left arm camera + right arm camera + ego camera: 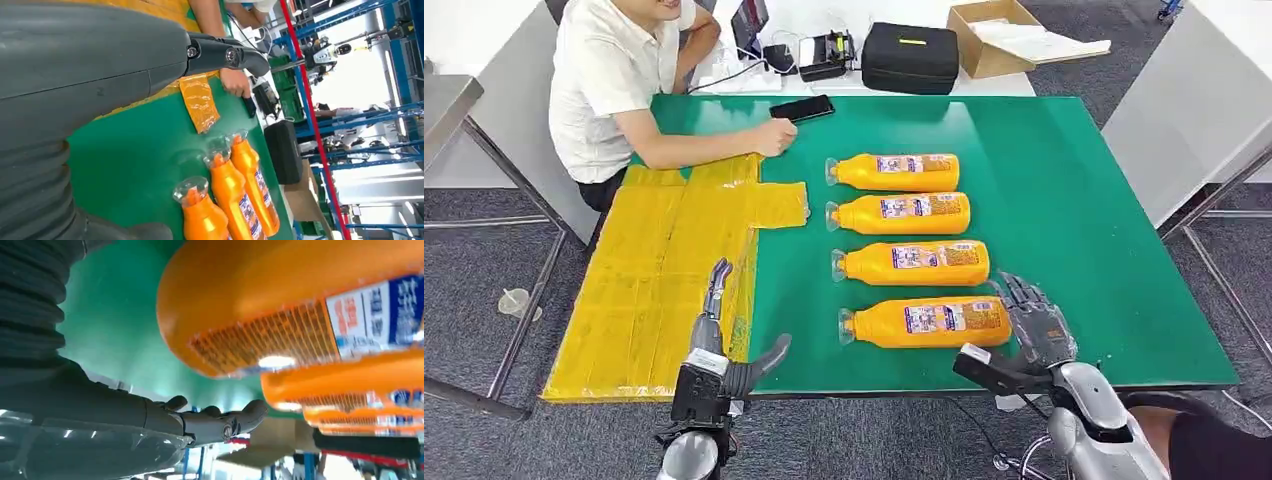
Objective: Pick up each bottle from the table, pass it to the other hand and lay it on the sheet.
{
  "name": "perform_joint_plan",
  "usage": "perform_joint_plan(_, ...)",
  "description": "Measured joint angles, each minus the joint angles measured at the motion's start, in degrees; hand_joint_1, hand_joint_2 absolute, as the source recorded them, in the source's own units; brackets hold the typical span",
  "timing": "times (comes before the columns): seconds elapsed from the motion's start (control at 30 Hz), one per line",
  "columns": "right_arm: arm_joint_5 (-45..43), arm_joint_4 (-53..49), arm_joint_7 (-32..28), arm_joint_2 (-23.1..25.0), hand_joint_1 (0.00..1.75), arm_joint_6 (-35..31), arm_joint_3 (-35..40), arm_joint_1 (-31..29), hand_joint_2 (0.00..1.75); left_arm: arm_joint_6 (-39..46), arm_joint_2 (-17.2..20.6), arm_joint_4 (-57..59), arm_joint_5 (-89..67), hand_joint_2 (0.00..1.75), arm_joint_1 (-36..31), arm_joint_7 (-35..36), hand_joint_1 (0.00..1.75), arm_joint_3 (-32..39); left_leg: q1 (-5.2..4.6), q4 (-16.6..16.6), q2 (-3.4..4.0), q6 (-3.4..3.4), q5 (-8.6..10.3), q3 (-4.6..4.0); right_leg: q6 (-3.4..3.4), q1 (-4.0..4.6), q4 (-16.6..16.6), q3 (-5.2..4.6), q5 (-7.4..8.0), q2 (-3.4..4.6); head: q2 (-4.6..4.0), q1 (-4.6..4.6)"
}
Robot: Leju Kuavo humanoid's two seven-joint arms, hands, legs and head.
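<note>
right hand: fingers spread, empty, at nearest bottle's base, lined up to grab.
left hand: open, empty, beside that bottle, over sheet edge, ready for handover.
bottles: four, on desk.

- A person in a white shirt sits at the far left corner of the green table, forearm resting on it.
- A black phone lies just beside the person's hand.
- A black case and an open cardboard box stand beyond the table.
</note>
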Motion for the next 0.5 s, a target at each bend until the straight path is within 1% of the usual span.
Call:
perform_joint_plan(0.2, -2.4, 2.0, -1.8, 0.6, 0.00, 0.1, 0.2, -0.6, 1.75, -0.5, -0.1, 0.0, 0.6, 1.75, -0.3, -0.1, 0.00, -0.1, 0.00, 0.0, 0.01, 0.00, 0.00, 0.00, 0.00, 0.01, 0.0, -0.01, 0.00, 0.01, 0.00, 0.00)
perform_joint_plan(0.5, -3.8, 6.1, -3.0, 4.8, 0.00, -1.8, 1.0, -2.4, 1.75, -0.8, -0.1, 0.0, 0.8, 1.75, -0.8, -0.3, 0.00, -0.7, 0.03, 0.0, 0.06, -0.01, 0.00, 0.05, 0.00, 0.02, 0.0, 0.01, 0.00, 0.03, 0.00, 0.00)
